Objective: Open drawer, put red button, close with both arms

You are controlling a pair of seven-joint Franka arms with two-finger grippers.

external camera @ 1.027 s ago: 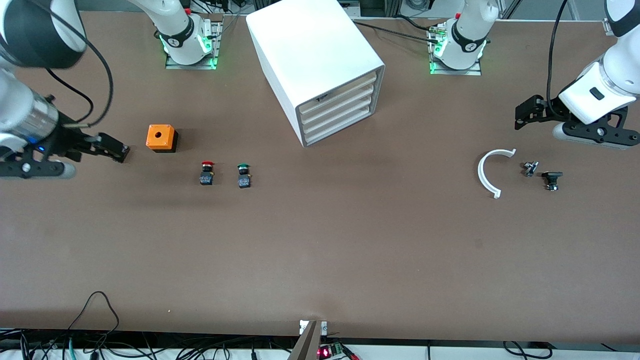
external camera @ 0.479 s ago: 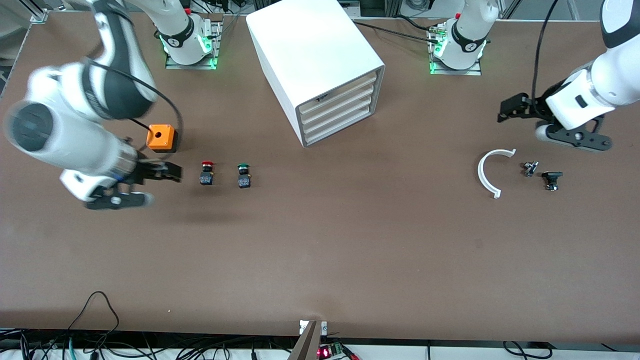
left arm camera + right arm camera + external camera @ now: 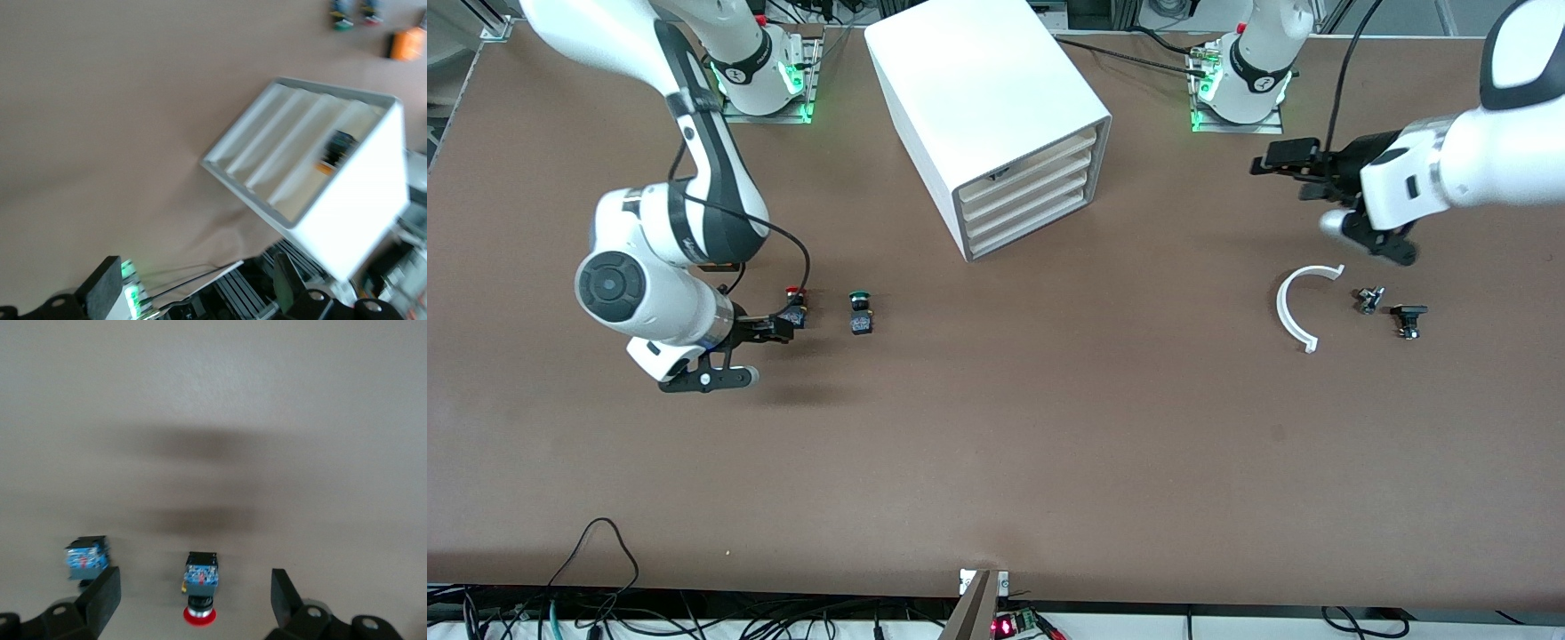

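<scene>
Red button (image 3: 201, 585): we find it on the table, centred below the gap of the right gripper's jaws, untouched, beside the green button (image 3: 860, 313).
Right gripper (image 3: 769, 330): jaws apart, still well above the table, coming down over the red button; not closed on it yet.
Drawer (image 3: 1032, 157): top of four in the white cabinet (image 3: 978, 98); we see it shut, well apart from both sets of jaws.
Left gripper (image 3: 1285, 160): up in the air, well apart from the cabinet front; jaws apart, holding nothing.
White curved piece (image 3: 1296, 307): on the table, near the left gripper.
Progress: we judge nothing done yet; opening, loading and closing all remain.
</scene>
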